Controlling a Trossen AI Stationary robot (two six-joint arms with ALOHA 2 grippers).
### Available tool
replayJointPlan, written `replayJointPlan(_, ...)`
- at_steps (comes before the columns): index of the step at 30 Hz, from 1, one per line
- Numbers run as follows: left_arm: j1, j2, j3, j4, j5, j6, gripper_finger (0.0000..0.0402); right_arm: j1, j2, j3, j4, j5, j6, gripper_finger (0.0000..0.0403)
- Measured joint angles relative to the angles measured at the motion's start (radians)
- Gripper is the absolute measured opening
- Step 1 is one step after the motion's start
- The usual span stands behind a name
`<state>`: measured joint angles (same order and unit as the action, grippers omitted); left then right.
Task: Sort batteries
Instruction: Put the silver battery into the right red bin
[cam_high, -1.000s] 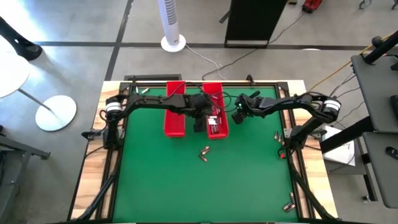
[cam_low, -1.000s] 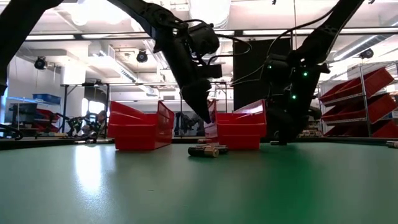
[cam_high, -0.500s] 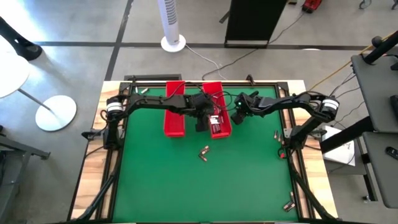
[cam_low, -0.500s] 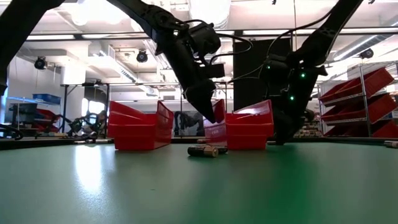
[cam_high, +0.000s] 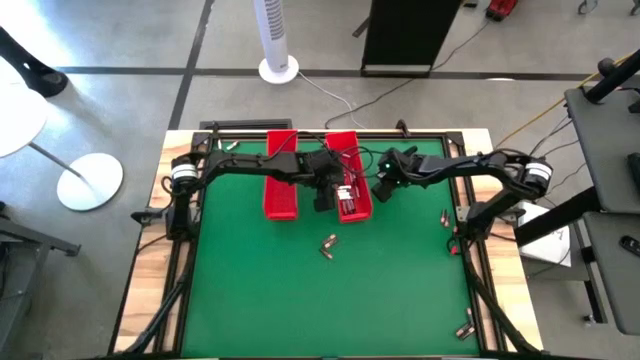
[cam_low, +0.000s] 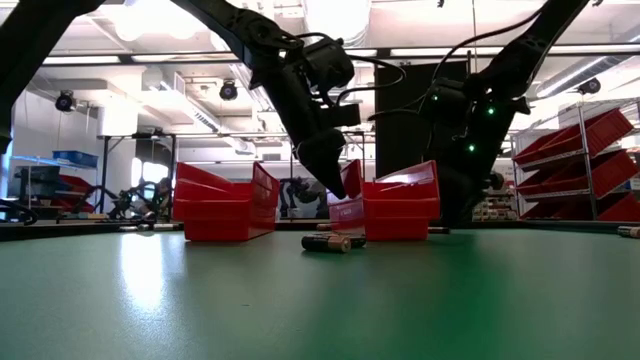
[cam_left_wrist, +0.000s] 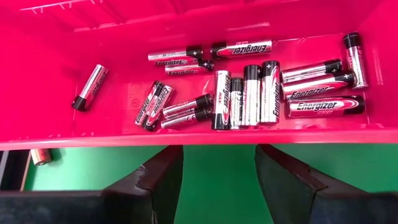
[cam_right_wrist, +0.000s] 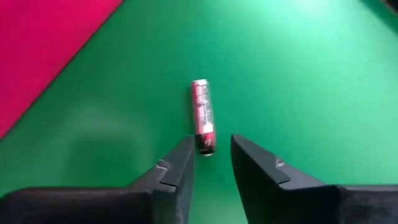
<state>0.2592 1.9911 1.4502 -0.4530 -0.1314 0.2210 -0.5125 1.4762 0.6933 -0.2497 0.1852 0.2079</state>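
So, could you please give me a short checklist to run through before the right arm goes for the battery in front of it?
1. Red battery lined up with the right gripper: ok, it lies just ahead of the gap between the fingers.
2. Right gripper around the battery: not ok, the narrow jaws are short of it and nothing is held.
3. Battery free to lift: ok, it lies alone on the green mat.
4. Right tray close by: ok, its red wall shows beside the battery.
5. Left gripper out of the way: cannot tell; it is open and empty at the tray holding the sorted batteries.
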Motion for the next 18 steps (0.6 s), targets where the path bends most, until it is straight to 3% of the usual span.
replayJointPlan(5, 0.000, 0.000, 0.000, 0.001, 0.000, 0.002, 0.0180, -0.005, 0.012, 0.000, 0.021, 0.003, -0.034, 0.0140)
replayJointPlan(9, 0.000, 0.000, 0.000, 0.002, 0.000, 0.003, 0.0180, -0.005, 0.059, 0.001, 0.092, -0.067, -0.050, 0.0155)
replayJointPlan(13, 0.000, 0.001, 0.000, 0.002, -0.007, 0.005, 0.0180, -0.010, 0.104, 0.004, 0.125, -0.064, -0.043, 0.0150)
replayJointPlan(18, 0.002, 0.001, 0.000, 0.004, -0.065, 0.023, 0.0180, -0.010, 0.117, 0.004, 0.129, -0.058, -0.019, 0.0115)
